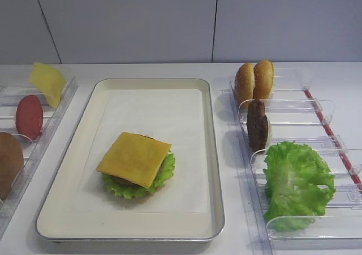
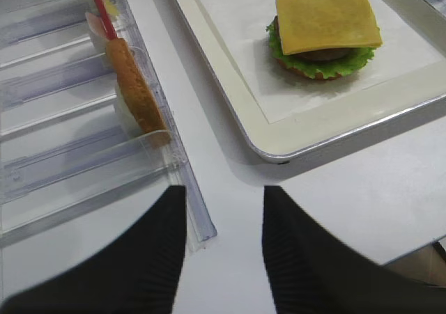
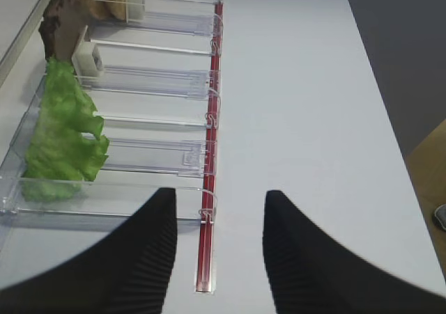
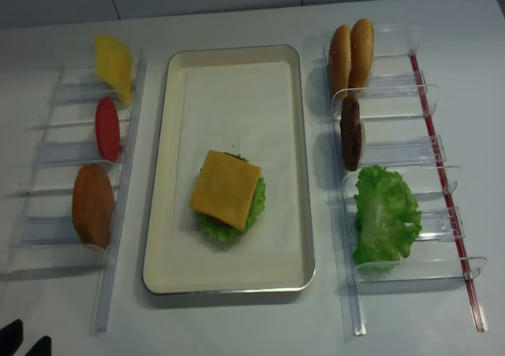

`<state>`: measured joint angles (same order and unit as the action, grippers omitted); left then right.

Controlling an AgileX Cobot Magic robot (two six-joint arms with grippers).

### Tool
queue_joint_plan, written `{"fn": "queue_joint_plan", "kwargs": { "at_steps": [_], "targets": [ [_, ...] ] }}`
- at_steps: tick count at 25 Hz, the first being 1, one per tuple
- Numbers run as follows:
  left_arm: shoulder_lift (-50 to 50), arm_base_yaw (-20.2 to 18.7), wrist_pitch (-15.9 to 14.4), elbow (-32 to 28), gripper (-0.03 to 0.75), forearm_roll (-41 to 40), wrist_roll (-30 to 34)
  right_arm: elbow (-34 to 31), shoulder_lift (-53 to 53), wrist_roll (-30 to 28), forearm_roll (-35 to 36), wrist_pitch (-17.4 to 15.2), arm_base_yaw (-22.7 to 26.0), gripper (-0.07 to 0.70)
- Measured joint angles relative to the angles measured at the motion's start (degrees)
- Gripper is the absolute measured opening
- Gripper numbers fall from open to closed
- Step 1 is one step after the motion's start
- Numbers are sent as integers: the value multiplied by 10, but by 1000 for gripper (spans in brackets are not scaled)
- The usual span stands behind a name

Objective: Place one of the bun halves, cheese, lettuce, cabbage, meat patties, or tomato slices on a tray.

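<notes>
Three stacked layers already sit under the cheese on the tray: a dark patty on lettuce on a bun half, in the near half of the paper liner. What you still have to choose from stands upright in the clear bins either side. On the left, from far to near: a paler yellow slice, a tomato slice and a bun half. On the right: two bun halves, a meat patty and a lettuce leaf.

Your left gripper hangs at the near end of the left bins, jaws apart and empty; the bun half stands on edge just ahead of it and a little left, its long axis running away from you. Your right gripper hovers likewise, jaws apart, empty, near the red strip, with the leaf ahead-left
</notes>
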<state>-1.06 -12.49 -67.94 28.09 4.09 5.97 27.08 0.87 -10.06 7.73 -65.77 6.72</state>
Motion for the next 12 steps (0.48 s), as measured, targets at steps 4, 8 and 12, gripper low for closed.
{"fn": "queue_joint_plan", "kwargs": {
  "at_steps": [4, 8, 12],
  "targets": [
    [0, 0, 0, 0, 248, 0, 0, 0, 0, -2, 0, 0, 0, 330],
    [0, 0, 0, 0, 248, 0, 0, 0, 0, -2, 0, 0, 0, 330],
    [0, 0, 0, 0, 248, 0, 0, 0, 0, -2, 0, 0, 0, 330]
  ]
}}
